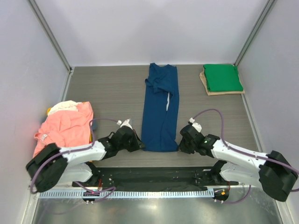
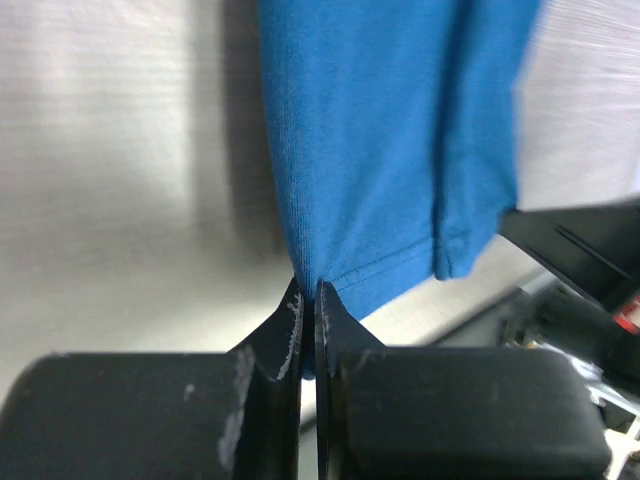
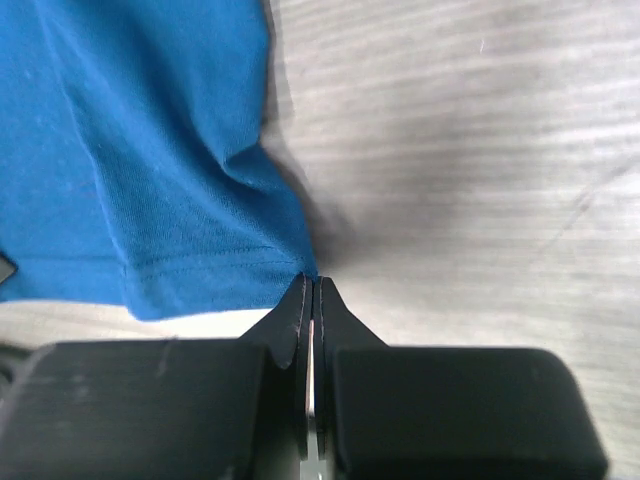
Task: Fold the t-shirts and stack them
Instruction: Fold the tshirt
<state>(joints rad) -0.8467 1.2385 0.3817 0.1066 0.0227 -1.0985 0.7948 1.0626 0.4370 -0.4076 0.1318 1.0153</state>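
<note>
The navy blue t-shirt [image 1: 161, 107] lies in the middle of the table as a long narrow strip, folded lengthwise, collar at the far end. My left gripper [image 1: 138, 145] is shut on its near left hem corner; in the left wrist view blue cloth [image 2: 380, 130] is pinched between the closed tips [image 2: 308, 290]. My right gripper [image 1: 180, 147] is shut on the near right hem corner; the right wrist view shows the hem [image 3: 150, 150] ending at the closed tips [image 3: 311, 283]. A folded green t-shirt [image 1: 223, 77] lies at the far right. A salmon pink t-shirt [image 1: 65, 123] lies crumpled at the left, with a cream-white one [image 1: 63, 106] behind it.
The green shirt rests on a folded tan cloth [image 1: 205, 86]. Grey walls with metal posts close in the table on three sides. A black base bar [image 1: 154, 177] runs along the near edge between the arms. The right arm [image 2: 570, 290] shows in the left wrist view.
</note>
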